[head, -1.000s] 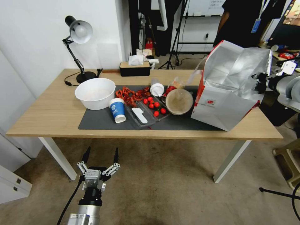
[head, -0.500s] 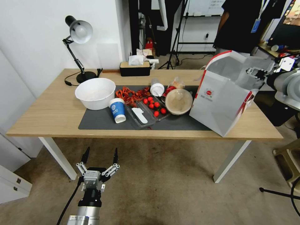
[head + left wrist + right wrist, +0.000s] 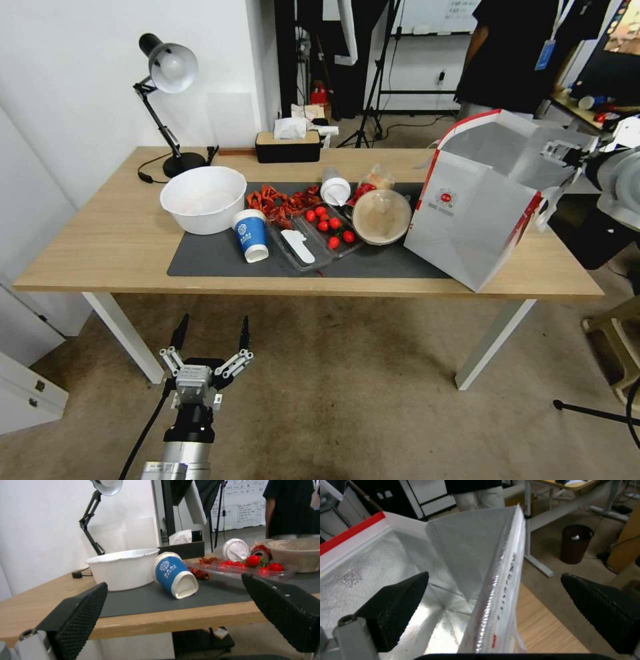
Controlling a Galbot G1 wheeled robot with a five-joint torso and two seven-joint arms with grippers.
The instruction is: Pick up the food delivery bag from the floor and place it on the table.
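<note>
The food delivery bag stands upright on the worktop at about 3 o'clock, just beside the brown bowl. The right pincer spreads wide astride its rim, fingers apart from it. The left pincer hangs wide open at 7 o'clock over the floor.

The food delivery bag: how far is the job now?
Nearly done. The food delivery bag stands upright on the table, off the floor. The right gripper is open astride the bag's rim; it only needs to withdraw. The left gripper hangs open below the table edge.
</note>
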